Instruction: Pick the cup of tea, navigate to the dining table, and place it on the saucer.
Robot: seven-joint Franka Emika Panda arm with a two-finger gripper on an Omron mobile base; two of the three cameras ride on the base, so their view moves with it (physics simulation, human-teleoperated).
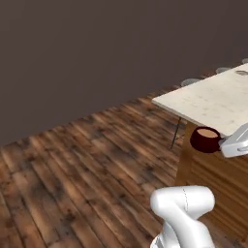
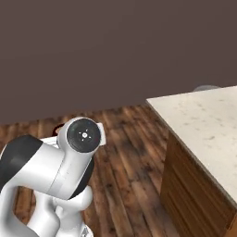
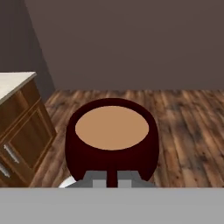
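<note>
Cup of tea was a small round dark maroon cup, upright and level, with tan liquid close to the rim; it sat clamped in the gripper, whose jaws were closed tight on its handle. In the left base view the cup hung in the air beside the near corner of the dining table, below the cream top and against the brown wooden base. Arm reached forward, hand roughly horizontal.
</note>
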